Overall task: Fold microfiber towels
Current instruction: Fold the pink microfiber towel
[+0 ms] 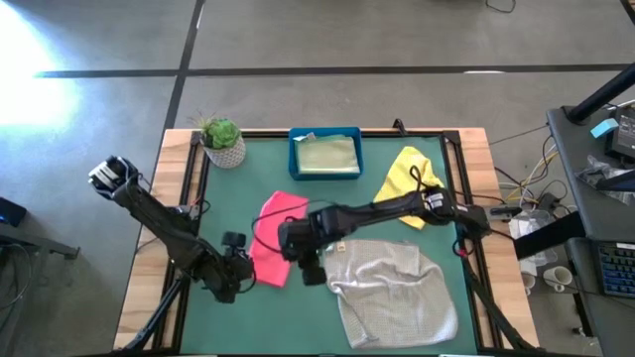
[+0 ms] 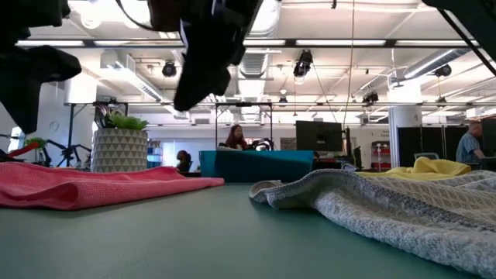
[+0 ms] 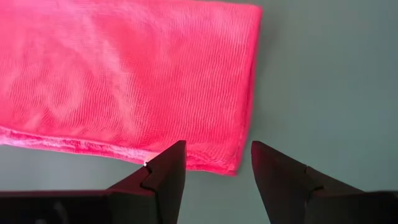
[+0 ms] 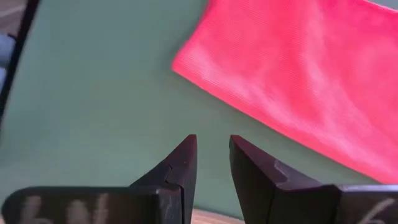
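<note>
A hot pink towel (image 1: 276,238) lies folded flat on the green mat. My left gripper (image 3: 217,165) hovers open just above one corner of it (image 3: 239,158), near the table's front left (image 1: 241,268). My right gripper (image 4: 213,158) reaches across from the right and hangs above the mat beside the pink towel (image 4: 298,74), by its right edge (image 1: 298,248). Its fingers stand a little apart with nothing between them. A crumpled light grey towel (image 1: 392,293) lies at the front right. A yellow towel (image 1: 412,178) lies bunched at the back right.
A blue tray (image 1: 295,156) at the back centre holds a pale green cloth (image 1: 325,156). A small potted plant (image 1: 222,142) stands at the back left. Bare mat lies between the pink towel and the front edge (image 1: 288,317). People sit in the room beyond the table.
</note>
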`<action>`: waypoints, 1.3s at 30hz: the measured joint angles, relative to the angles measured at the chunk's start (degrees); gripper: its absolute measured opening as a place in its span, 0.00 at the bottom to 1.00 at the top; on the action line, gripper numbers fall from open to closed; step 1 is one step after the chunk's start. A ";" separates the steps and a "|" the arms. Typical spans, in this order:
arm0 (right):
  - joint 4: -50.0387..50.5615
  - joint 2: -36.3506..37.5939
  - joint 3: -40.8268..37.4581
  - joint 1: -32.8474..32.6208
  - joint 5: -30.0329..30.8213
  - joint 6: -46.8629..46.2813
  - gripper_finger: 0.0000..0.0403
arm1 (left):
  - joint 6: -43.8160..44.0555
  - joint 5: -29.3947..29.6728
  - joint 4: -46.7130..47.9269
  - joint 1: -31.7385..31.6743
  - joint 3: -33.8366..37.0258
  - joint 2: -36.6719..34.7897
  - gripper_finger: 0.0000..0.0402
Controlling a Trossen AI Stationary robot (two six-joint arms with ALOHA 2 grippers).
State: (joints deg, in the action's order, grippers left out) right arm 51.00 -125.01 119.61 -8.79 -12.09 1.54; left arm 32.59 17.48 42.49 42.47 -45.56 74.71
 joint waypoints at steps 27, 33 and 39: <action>-12.61 -3.71 -2.55 -7.24 4.54 -8.69 0.46 | -7.49 2.48 -6.11 2.55 1.12 13.52 0.41; -19.03 -4.67 -2.64 -7.08 4.87 -4.92 0.47 | -6.69 2.53 -6.28 2.55 1.26 14.93 0.41; -19.51 -6.09 -2.71 -7.06 6.76 -4.21 0.47 | -2.92 2.34 -6.67 2.55 1.46 14.94 0.35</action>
State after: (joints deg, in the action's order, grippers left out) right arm 31.49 -131.10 116.90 -15.86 -5.34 -2.67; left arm 29.67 19.82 35.83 45.01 -44.11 89.65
